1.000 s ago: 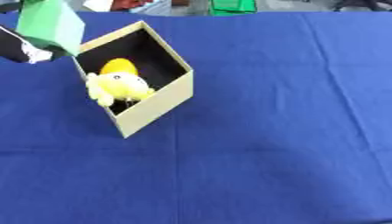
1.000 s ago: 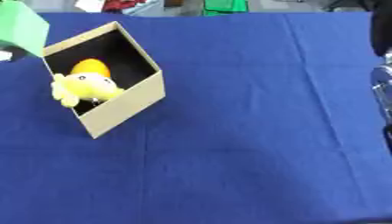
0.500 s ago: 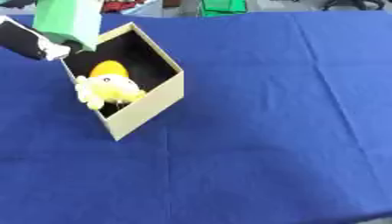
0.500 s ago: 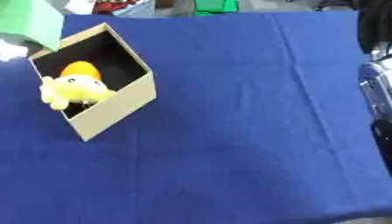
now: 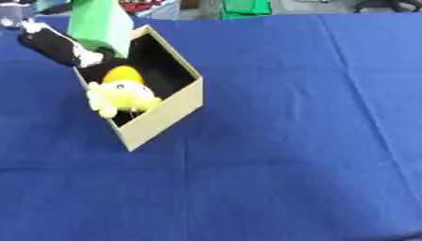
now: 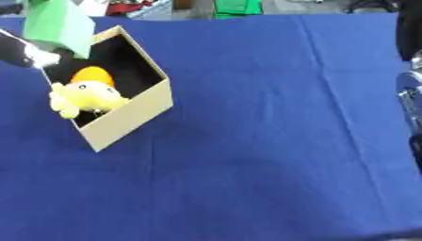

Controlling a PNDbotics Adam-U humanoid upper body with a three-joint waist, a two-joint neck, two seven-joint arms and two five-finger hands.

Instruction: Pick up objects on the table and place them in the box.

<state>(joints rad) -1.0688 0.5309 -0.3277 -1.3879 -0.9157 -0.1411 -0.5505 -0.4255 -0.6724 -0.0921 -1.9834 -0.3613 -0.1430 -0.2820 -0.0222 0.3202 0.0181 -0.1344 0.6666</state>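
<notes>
An open cardboard box [image 5: 167,117] stands askew at the left of the blue table. Inside it lies a yellow plush toy [image 5: 124,96] with an orange rounded thing [image 5: 122,74] behind it. My left hand [image 5: 56,47], black with a pale fingertip, comes in from the upper left and holds a green block [image 5: 100,22] tilted over the box's far left corner. At the right edge of the right eye view, black and silver parts of my right arm [image 6: 409,92] show; the hand itself is not clear.
A blue cloth [image 5: 288,141] covers the table, with faint creases. Beyond the far edge sit a green object [image 5: 247,6] and something red [image 5: 145,6]. The cloth to the right of and in front of the box is bare.
The green block in my left hand has moved right, from beside the box to over its far left corner. The camera has shifted slightly.
</notes>
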